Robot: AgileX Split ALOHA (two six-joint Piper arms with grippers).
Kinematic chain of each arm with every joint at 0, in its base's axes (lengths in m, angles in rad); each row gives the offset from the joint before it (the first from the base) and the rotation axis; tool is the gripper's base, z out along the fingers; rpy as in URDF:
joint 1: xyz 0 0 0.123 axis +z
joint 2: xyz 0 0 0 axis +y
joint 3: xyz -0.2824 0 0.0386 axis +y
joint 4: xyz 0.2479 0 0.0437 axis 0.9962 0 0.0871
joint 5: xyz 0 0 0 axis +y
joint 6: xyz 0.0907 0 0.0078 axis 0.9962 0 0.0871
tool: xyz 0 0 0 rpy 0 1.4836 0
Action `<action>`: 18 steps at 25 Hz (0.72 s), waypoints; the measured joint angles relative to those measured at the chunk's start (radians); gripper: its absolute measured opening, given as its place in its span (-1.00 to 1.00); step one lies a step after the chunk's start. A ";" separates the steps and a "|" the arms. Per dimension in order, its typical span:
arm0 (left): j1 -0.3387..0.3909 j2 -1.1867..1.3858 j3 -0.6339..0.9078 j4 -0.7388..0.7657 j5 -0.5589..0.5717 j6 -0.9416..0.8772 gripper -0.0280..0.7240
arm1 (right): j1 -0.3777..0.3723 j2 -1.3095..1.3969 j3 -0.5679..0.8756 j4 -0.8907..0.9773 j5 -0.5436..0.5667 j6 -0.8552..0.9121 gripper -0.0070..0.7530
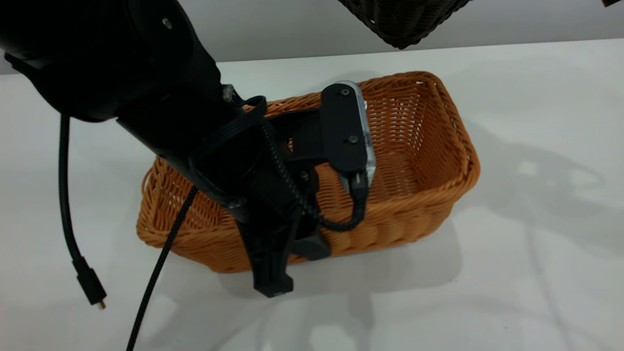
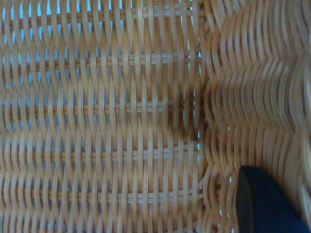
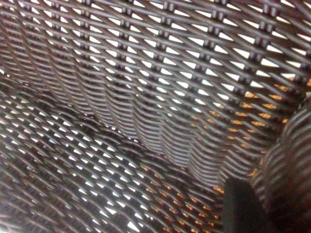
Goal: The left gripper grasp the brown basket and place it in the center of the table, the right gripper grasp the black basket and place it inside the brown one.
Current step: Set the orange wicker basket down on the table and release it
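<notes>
Orange-tan wicker, the brown basket (image 1: 419, 161) stands on the white table (image 1: 536, 273), near its middle. The left gripper (image 1: 287, 243) clamps the basket's near long wall, one finger (image 2: 265, 201) inside. High at the far edge, the black basket (image 1: 402, 19) hangs off the table. The right gripper (image 3: 248, 206) holds it, one finger inside against the dark weave.

My left arm slants down from the upper left, its pincer (image 1: 285, 253) clamped across a wicker wall. My right arm is outside the exterior view.
</notes>
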 joint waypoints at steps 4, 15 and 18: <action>-0.001 0.000 -0.001 -0.057 0.001 0.001 -0.68 | 0.000 0.000 0.000 0.000 -0.003 -0.001 -0.43; -0.001 0.000 0.000 -0.054 0.122 -0.007 -0.59 | 0.000 0.000 0.000 0.000 0.001 -0.004 -0.43; -0.001 0.001 0.000 -0.063 0.140 -0.012 -0.32 | 0.000 0.000 0.000 0.000 0.002 -0.004 -0.43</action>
